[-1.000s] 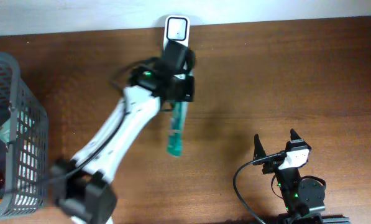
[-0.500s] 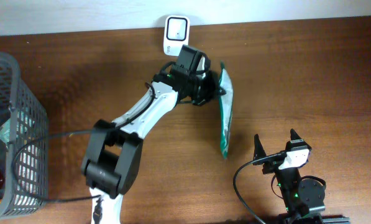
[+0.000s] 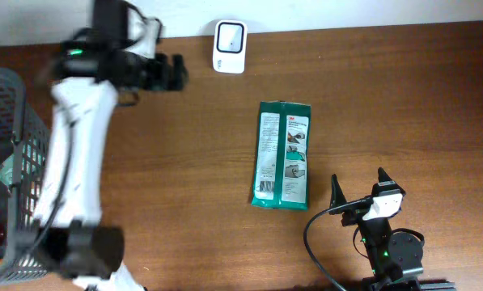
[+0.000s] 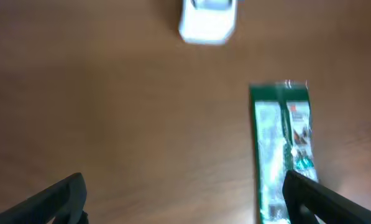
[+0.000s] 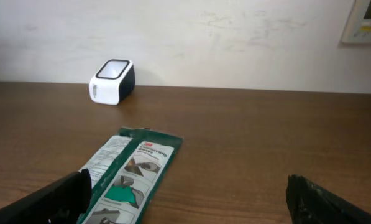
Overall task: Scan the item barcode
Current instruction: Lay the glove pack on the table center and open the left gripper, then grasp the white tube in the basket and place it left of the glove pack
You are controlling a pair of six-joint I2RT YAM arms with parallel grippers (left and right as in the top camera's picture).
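- On the bench [image 3: 403, 89], near its middle, the green packet [image 3: 282, 153] is seen lying flat with its printed face up. It is held by nothing and is set apart from the white scanner [image 3: 229, 35], which stands at the far edge by the wall.
- The left pincer [image 3: 176, 73] is shown with its jaws spread wide and empty. It is raised over the far-left part of the bench, between the scanner and the grey basket [image 3: 31, 162], well apart from the packet.
- From the left wrist, the scanner [image 4: 208, 22] and the packet [image 4: 283, 155] are both seen below the open left pincer [image 4: 185, 205], though blurred.
- The right pincer [image 3: 358, 179] is also found open and empty at the near edge, near the packet's near end but not touching it. In its own view the packet [image 5: 126, 171] lies in front of it and the scanner [image 5: 112, 81] beyond.
- Whether the barcode has been read cannot be told: no light or signal is shown, and the code itself is too small to make out.
- It is judged that this packet is either finished with or must yet be lifted and presented to the scanner window.
- Other goods are glimpsed in the basket, so more scanning may be left.
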